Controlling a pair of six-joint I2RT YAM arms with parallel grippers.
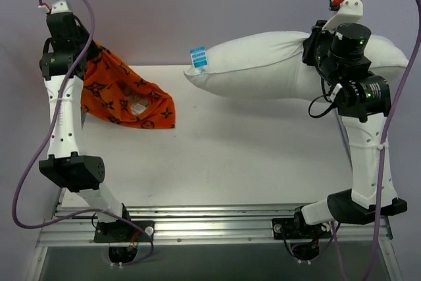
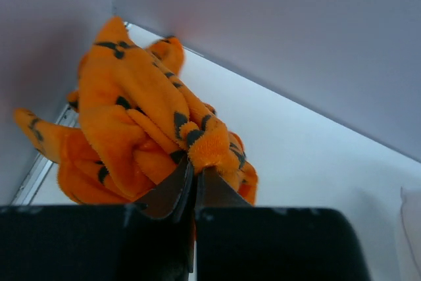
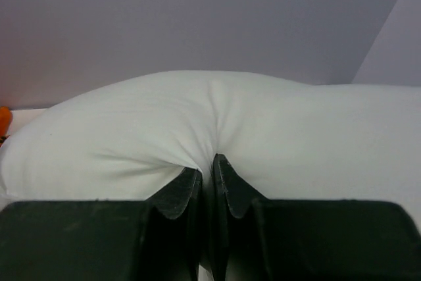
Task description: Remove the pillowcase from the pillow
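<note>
The orange pillowcase (image 1: 125,97) with black motifs hangs bunched at the far left, its lower end on the table, fully apart from the pillow. My left gripper (image 1: 87,57) is shut on a fold of it; the left wrist view shows the pillowcase (image 2: 131,129) pinched at the left gripper (image 2: 195,170). The plain white pillow (image 1: 263,67) lies across the far right, with a small blue-and-white tag (image 1: 198,59) at its left end. My right gripper (image 1: 314,49) is shut on a pinch of the pillow (image 3: 217,123), seen at the right gripper (image 3: 208,162).
A grey back wall (image 1: 210,4) and side walls close in the white table (image 1: 217,156). A metal rail (image 1: 210,218) runs along the near edge by the arm bases. The pillow's right part is raised off the table.
</note>
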